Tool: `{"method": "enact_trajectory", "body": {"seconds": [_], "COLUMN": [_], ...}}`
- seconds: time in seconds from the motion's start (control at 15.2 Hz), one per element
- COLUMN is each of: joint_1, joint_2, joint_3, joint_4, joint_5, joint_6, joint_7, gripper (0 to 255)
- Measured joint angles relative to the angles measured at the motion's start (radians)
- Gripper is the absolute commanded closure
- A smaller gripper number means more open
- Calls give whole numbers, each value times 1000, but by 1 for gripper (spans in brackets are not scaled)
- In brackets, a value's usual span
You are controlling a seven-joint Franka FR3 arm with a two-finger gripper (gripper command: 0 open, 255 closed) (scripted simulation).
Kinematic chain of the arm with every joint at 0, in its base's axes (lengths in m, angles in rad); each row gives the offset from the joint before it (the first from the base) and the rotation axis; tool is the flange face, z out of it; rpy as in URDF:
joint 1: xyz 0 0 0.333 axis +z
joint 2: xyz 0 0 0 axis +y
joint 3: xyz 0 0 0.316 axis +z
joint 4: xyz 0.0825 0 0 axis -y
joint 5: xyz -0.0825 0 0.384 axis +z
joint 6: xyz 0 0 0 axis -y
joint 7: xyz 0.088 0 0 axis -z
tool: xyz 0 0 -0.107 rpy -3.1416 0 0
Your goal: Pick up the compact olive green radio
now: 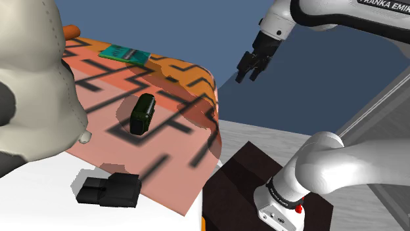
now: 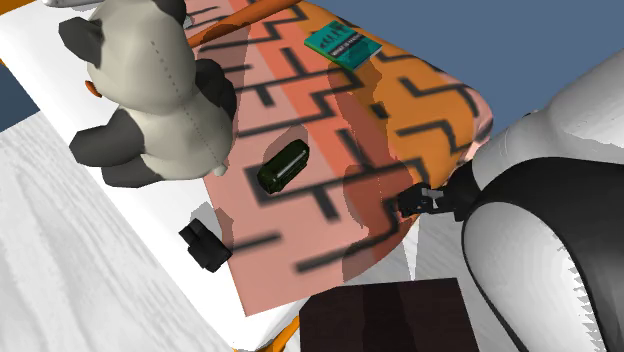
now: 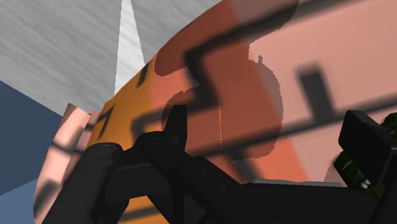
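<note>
At the shoulder view's left, a grey-and-white plush toy (image 1: 33, 85) sits on the bench (image 1: 39, 197), bulking over its near-left part. Below it, a black boxy object (image 1: 108, 189) rests on the bare white surface, just at the lower edge of the pink-and-orange patterned cover (image 1: 98, 85). Farther back, a flat teal card (image 1: 125, 54) lies close to the cover's far edge.

The dark olive green radio (image 1: 142, 113) lies on the cover near its middle, with bare cloth all round it. It is well apart from the plush toy, the card and the black object. To the radio's right the cover curves down over a rounded corner of the bench, and a darker shadow patch lies on the cloth there.

The hand (image 1: 248, 77) hangs in the air past that corner, above and to the right of the radio, touching nothing. Its fingers (image 3: 175, 127) stand apart and hold nothing.

At the lower right is the dark stand (image 1: 243, 190), just beside the bench's edge.
</note>
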Motion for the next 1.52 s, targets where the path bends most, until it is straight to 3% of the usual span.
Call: {"method": "enact_trajectory", "body": {"seconds": [0.4,0.86,1.52], "joint_1": [10,19,19], "joint_2": [70,284,640], "joint_3": [82,221,362], "joint_4": [-1,77,307], "joint_5": [47,97,46], "joint_6": [69,207,326], "joint_7": [131,364,700], "gripper": [0,0,0]}}
